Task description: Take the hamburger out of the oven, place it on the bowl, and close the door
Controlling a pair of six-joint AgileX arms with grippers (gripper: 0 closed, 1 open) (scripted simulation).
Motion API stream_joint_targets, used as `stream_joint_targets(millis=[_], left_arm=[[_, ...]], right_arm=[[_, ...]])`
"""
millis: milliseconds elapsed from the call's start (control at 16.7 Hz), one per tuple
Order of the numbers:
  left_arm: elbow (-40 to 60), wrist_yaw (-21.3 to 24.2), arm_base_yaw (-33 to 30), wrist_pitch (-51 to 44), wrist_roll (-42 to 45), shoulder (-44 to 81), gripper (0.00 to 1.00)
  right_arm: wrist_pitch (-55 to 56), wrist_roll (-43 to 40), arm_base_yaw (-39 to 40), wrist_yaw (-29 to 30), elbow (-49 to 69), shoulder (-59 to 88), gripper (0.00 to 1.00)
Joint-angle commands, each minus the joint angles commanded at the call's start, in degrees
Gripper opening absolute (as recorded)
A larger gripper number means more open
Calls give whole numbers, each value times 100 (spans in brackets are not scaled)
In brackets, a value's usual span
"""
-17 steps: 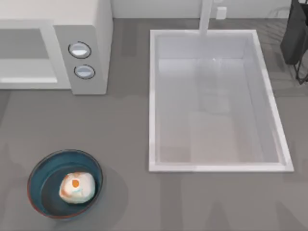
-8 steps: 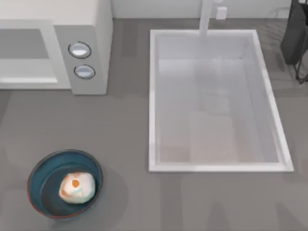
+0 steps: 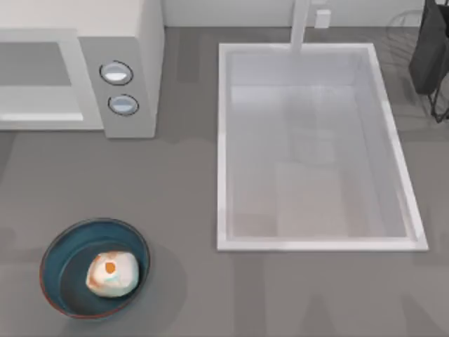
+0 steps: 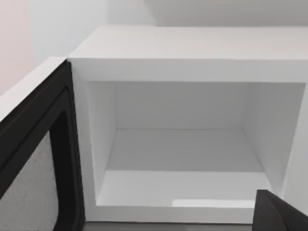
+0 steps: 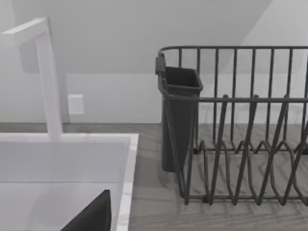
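**Left tool (image 4: 281,214) before the open oven (image 4: 192,48), hamburger (image 3: 112,274) in the bowl (image 3: 50,247)**

Left tool seen as a dark sliver in the left wrist view, pointed at the oven's bare white cavity; open or closed, cannot tell. Right tool (image 5: 91,214) likewise a dark sliver, over the near edge of the sink (image 5: 127,159); state again impossible to tell.

Hamburger resting inside the bowl, a little toward the bowl's right side, orange spot facing up. Bowl standing on the counter (image 3: 182,196) near the front left corner in the top view, teal inside, reddish-brown rim.

Farther back on the left, the oven, white and boxy, cavity wide and bare. Door (image 4: 33,144) swung open, hanging off the hinge side of the cavity, dark frame round a pale speckled window. Two silver-rimmed knobs (image 3: 116,72) one above the other on the oven's side panel, the second (image 3: 123,104) just below the first. Oven well apart from the bowl, bare grey counter between.

To the right of the oven, the large white sink sunk into the counter, with a white faucet (image 3: 300,24) rising at its back edge. Beyond the sink, at the far right, a dark wire dish rack (image 5: 240,130) with a dark cutlery cup (image 5: 178,115) hung on the end nearest the sink.
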Motion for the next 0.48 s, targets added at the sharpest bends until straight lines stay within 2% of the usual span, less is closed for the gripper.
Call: stream_joint_targets(millis=[480], left_arm=[[203, -28, -7, -73, 182, 288, 0]], right_arm=[[0, 0, 0, 0, 0, 0, 100]])
